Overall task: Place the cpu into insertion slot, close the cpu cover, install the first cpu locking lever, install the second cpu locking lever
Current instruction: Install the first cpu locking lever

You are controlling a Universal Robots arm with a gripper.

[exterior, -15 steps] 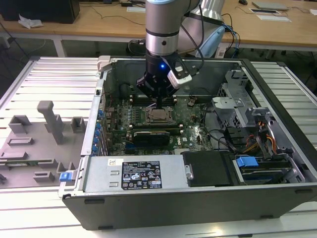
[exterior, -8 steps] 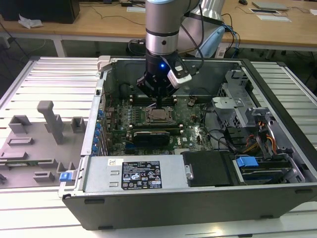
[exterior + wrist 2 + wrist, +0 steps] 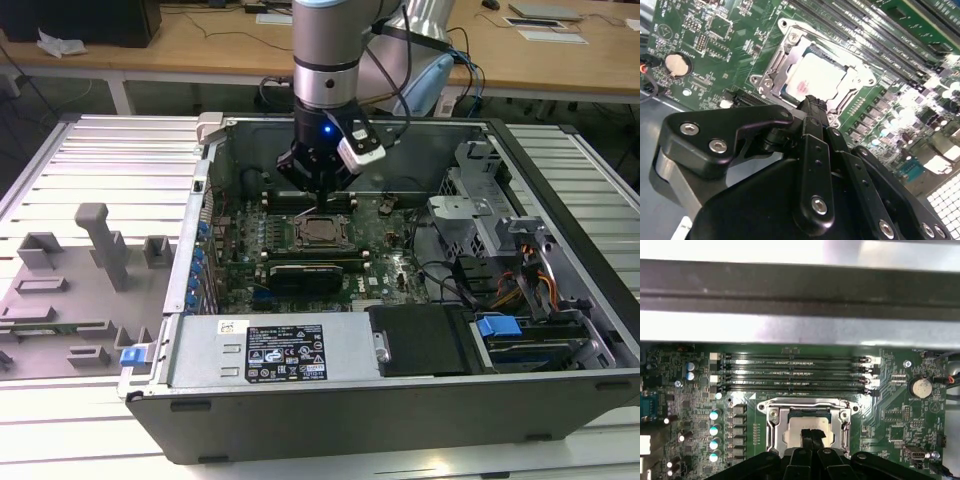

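The cpu (image 3: 816, 75) lies flat in the insertion slot (image 3: 790, 47) on the green motherboard, its pale top showing through the window of the silvery cpu cover (image 3: 771, 70), which lies down around it. My gripper (image 3: 813, 104) hangs just above the socket's edge with its black fingers pressed together and nothing between them. In the first wrist view the fingertips (image 3: 808, 434) overlap the cpu (image 3: 790, 432) inside the cover frame (image 3: 773, 415). In the exterior view the gripper (image 3: 320, 197) stands upright over the socket (image 3: 320, 232) inside the open computer case.
Long memory slots (image 3: 795, 374) run beside the socket, with the case wall (image 3: 800, 290) beyond them. A coin battery (image 3: 921, 386) sits on the board. A black card (image 3: 305, 272), drive cage (image 3: 470, 215) and power supply (image 3: 290, 355) surround the board. Grey fixtures (image 3: 70, 290) stand outside the case.
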